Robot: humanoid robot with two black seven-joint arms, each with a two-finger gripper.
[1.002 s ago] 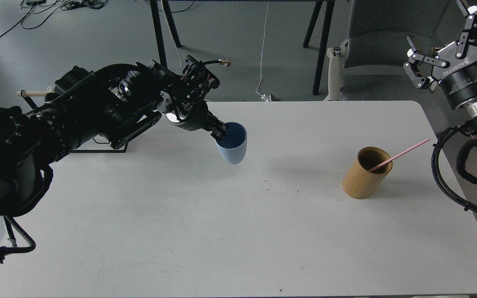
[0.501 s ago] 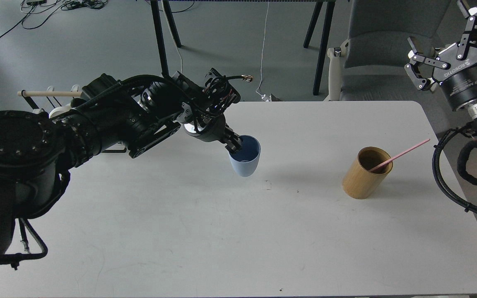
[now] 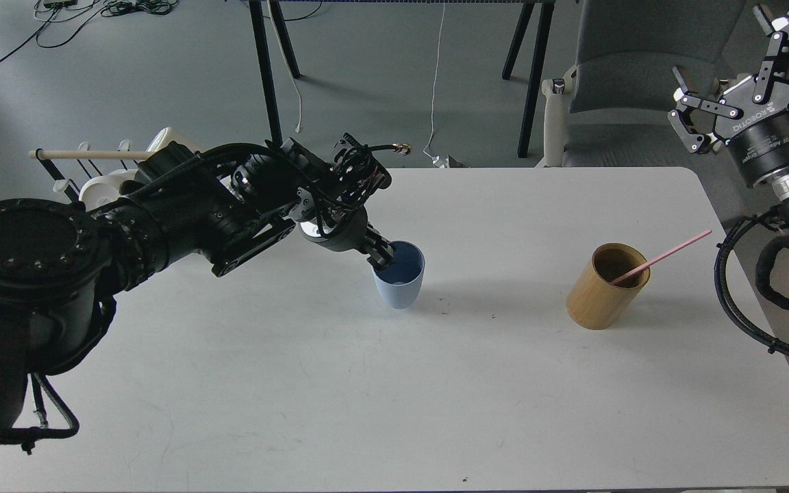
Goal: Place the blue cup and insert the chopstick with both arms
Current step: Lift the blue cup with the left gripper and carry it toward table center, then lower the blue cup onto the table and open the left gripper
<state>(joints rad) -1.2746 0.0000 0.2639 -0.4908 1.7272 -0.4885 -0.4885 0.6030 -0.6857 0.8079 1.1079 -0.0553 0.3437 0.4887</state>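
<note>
Left tool (image 3: 381,256) pinches blue cup (image 3: 399,282) rim, cup just below it

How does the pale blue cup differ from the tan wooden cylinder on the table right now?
The small pale blue plastic cup tapers toward its base; the tan wooden cylinder is wider and straight-sided. The left gripper pinches the cup's rim, while nothing grips the cylinder. The cup looks empty, whereas the cylinder holds the long thin pink chopstick, leaning out to the right. Both are open-topped, but only the cylinder stands on the white table.
</note>
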